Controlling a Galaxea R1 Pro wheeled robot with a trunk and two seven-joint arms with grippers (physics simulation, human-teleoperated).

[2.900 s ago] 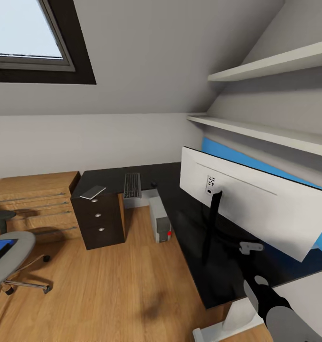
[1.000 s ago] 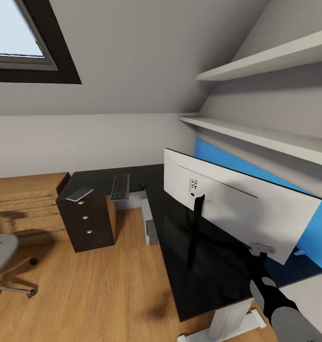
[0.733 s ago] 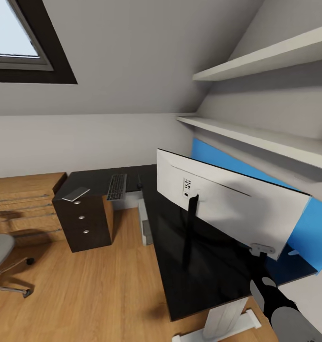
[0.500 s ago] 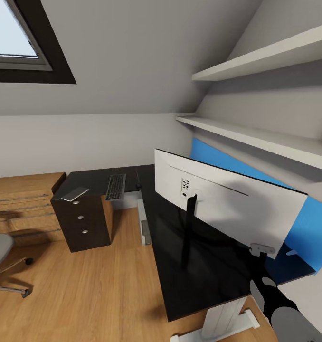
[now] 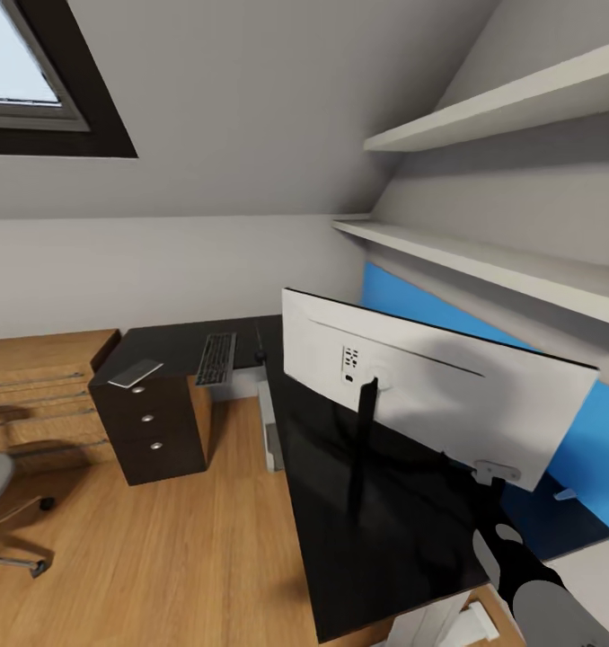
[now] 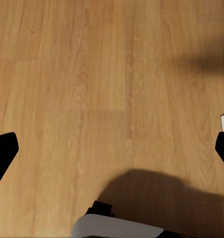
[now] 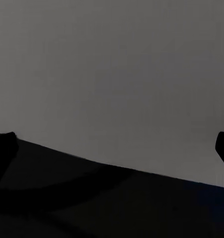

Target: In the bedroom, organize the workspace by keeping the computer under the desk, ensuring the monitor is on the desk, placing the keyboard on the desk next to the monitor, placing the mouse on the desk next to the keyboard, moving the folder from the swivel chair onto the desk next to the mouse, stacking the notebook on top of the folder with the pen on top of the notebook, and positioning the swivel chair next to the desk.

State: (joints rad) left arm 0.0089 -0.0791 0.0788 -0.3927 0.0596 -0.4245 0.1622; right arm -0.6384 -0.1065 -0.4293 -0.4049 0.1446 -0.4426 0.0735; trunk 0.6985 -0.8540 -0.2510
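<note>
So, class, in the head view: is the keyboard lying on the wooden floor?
No. The keyboard lies flat on the black top of the desk, above the drawer unit.

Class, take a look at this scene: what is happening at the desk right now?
The robot's right hand is up against the lower edge of the monitor, which stands on the black desk with its white back toward the camera. The keyboard lies on the desk's far wing. The left hand hangs open over bare wooden floor, holding nothing.

Your head camera overlooks the bench (image 5: pixel 358 503); left wrist faces floor (image 6: pixel 112 74), right wrist the monitor (image 7: pixel 112 74) closely.
</note>
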